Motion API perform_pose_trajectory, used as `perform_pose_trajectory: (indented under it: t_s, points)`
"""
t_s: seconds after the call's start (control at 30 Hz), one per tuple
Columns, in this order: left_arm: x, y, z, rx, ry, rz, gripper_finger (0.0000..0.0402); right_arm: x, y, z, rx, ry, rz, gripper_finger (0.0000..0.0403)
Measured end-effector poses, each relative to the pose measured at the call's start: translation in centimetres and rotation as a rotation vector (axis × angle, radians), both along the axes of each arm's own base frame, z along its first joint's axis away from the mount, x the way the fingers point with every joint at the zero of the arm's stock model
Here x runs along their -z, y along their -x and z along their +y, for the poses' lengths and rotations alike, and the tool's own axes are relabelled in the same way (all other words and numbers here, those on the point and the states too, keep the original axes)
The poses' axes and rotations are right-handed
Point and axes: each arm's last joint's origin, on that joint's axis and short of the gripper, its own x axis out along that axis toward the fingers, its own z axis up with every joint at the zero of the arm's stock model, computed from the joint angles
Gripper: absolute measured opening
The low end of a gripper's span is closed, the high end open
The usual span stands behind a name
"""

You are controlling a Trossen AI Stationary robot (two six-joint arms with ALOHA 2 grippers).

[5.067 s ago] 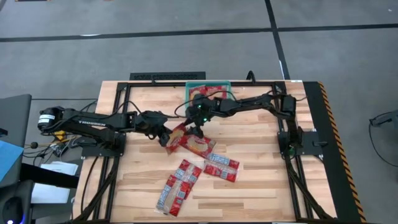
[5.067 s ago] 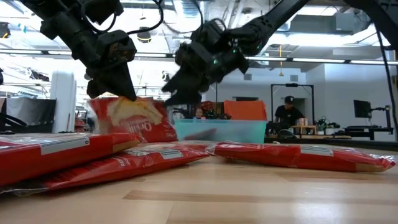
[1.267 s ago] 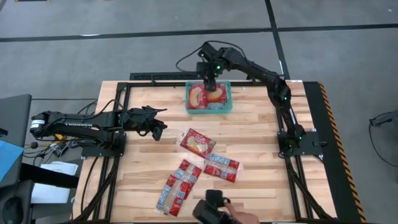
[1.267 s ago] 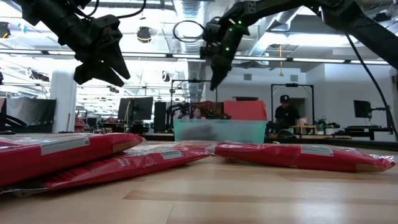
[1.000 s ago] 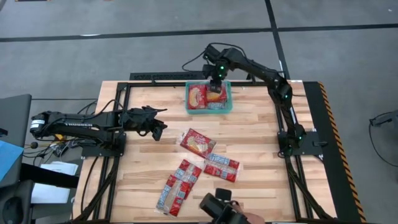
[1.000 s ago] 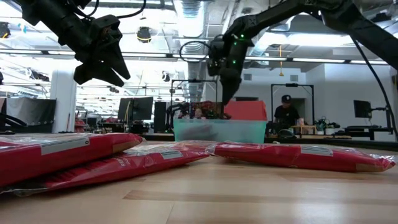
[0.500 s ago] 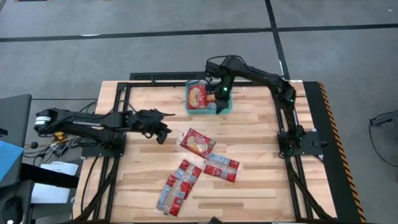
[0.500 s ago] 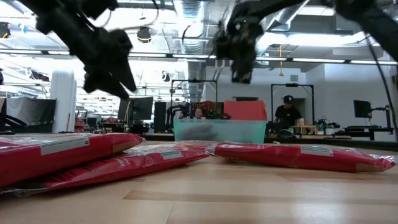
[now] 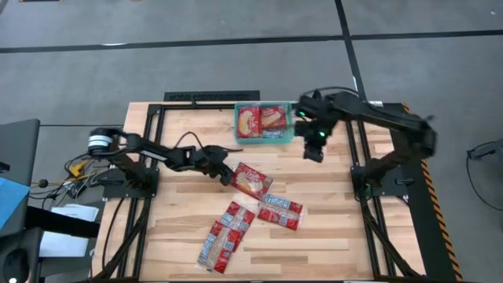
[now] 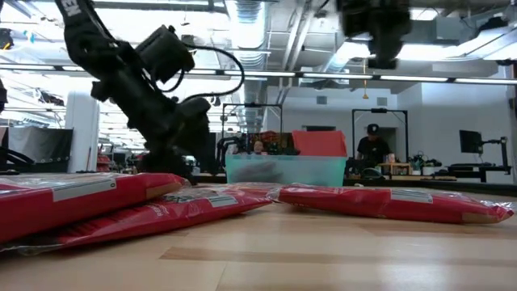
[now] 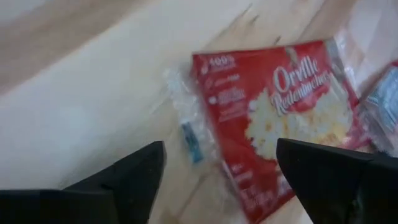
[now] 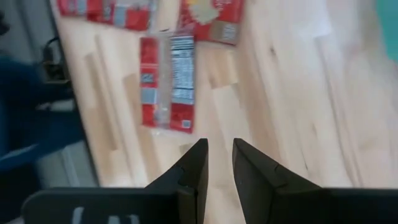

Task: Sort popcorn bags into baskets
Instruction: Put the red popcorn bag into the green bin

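The teal basket [image 9: 263, 140] stands at the table's far middle with two red popcorn bags [image 9: 262, 119] lying flat in it. A squarish popcorn bag [image 9: 251, 180] lies flat on the wood mid-table. My left gripper [image 9: 225, 174] hovers low at its left edge, open wide; in the left wrist view the bag [image 11: 280, 118] lies just ahead of my left gripper [image 11: 217, 149]. My right gripper [image 9: 315, 149] hangs over bare wood right of the basket. Only a narrow gap separates the fingers of my right gripper [image 12: 217, 155], with nothing in it.
More popcorn bags lie flat nearer the front: one [image 9: 280, 211] right of centre and two long ones [image 9: 226, 234] side by side. A black frame [image 9: 369, 189] borders the table at left, right and back. Bare wood lies around the right gripper.
My left gripper has gone down and a little right to the squarish bag's left edge. My right gripper has left the space over the basket, moving toward the table's right and near edges. One more bag has gone into the basket; the other bags have not moved.
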Motion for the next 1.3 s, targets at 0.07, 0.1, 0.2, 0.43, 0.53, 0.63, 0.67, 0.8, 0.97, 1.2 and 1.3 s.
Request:
perform_pose_trajectory:
  t_s: [0.07, 0.1, 0.2, 0.43, 0.53, 0.63, 0.67, 0.8, 0.97, 1.2, 1.3]
  points:
    - [0.8, -0.4, 0.0, -0.008, 0.011, 0.015, 0.0304, 0.2, 1.5, 1.1, 0.065, 0.037, -0.034, 0.0097]
    - [1.2, -0.5, -0.1, -0.011, 0.018, 0.038, 0.0304, 0.4, 2.1, 1.6, 0.098, 0.041, -0.054, 0.0097]
    - [1.8, -1.5, -0.2, 0.004, 0.02, 0.052, 0.0304, 0.8, 4.1, 2.8, 0.193, 0.036, -0.112, 0.0097]
    - [2.2, -4.5, -0.7, 0.063, -0.001, 0.193, 0.0229, 2.5, 6.5, 4.8, 0.323, 0.017, -0.189, 0.0097]
    - [2.6, -5.4, -0.8, 0.104, -0.018, 0.224, 0.0159, 3.3, 6.6, 5.4, 0.342, 0.027, -0.203, 0.0097]
    - [2.8, -5.9, -0.9, 0.146, -0.003, 0.214, 0.0073, 4.1, 6.4, 6.0, 0.339, 0.039, -0.199, 0.0097]
    - [2.8, -6.0, -0.9, 0.166, -0.004, 0.208, 0.0042, 4.3, 6.3, 6.2, 0.333, 0.046, -0.203, 0.0097]
    - [2.6, -5.9, -0.5, 0.149, 0.078, 0.187, 0.0007, 5.2, 5.4, 6.8, 0.299, 0.064, -0.225, 0.0097]
    - [1.0, -5.3, -0.2, 0.153, 0.109, 0.163, 0.0001, 6.4, 3.8, 7.2, 0.233, 0.115, -0.34, 0.0097]
    - [-3.0, -4.5, 0.0, 0.144, -0.024, 0.089, 0.0, 8.4, 0.0, 6.3, 0.189, 0.232, -0.485, 0.0117]
    - [-4.2, -4.2, -0.2, 0.141, -0.067, 0.073, 0.0, 9.6, -1.7, 5.4, 0.196, 0.245, -0.493, 0.0164]
